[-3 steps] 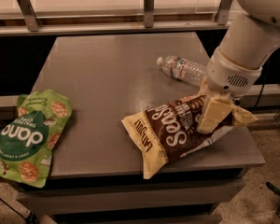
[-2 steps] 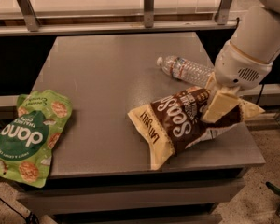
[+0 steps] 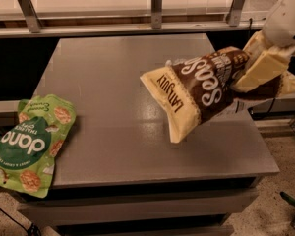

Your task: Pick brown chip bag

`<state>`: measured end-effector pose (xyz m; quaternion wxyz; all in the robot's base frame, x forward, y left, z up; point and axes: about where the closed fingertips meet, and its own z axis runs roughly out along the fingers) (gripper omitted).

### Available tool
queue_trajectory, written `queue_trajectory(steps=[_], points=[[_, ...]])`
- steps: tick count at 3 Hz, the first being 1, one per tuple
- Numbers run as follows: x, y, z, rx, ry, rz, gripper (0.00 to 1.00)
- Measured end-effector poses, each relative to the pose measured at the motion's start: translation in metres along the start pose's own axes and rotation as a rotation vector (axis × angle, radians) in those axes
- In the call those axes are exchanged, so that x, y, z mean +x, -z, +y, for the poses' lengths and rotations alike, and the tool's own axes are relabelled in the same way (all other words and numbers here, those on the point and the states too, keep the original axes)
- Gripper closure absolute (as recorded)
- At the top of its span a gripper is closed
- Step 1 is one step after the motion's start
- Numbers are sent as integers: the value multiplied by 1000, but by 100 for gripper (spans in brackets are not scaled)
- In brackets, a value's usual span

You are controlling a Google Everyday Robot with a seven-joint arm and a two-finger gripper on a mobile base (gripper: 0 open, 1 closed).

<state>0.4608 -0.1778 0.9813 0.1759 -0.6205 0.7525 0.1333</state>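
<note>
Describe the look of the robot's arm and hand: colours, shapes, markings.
The hand, upper right at the brown chip bag, has flat, wedge-shaped cream fingers. The arm above it is a smooth, rounded white shell. No markings or cables show on either.

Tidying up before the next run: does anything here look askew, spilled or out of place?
The flat green "dang" pouch lies crooked at the grey table's front left corner, a little of it overhanging the edge. The crinkly dark-brown chip bag hangs tilted above the table, cream end lowest, pinched near its right end by the gripper. Nothing looks spilled or torn.
</note>
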Motion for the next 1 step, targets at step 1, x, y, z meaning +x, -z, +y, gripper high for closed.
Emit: queue_trajectory(steps=[1], points=[[-9,9,-8,49,11,-24,100]])
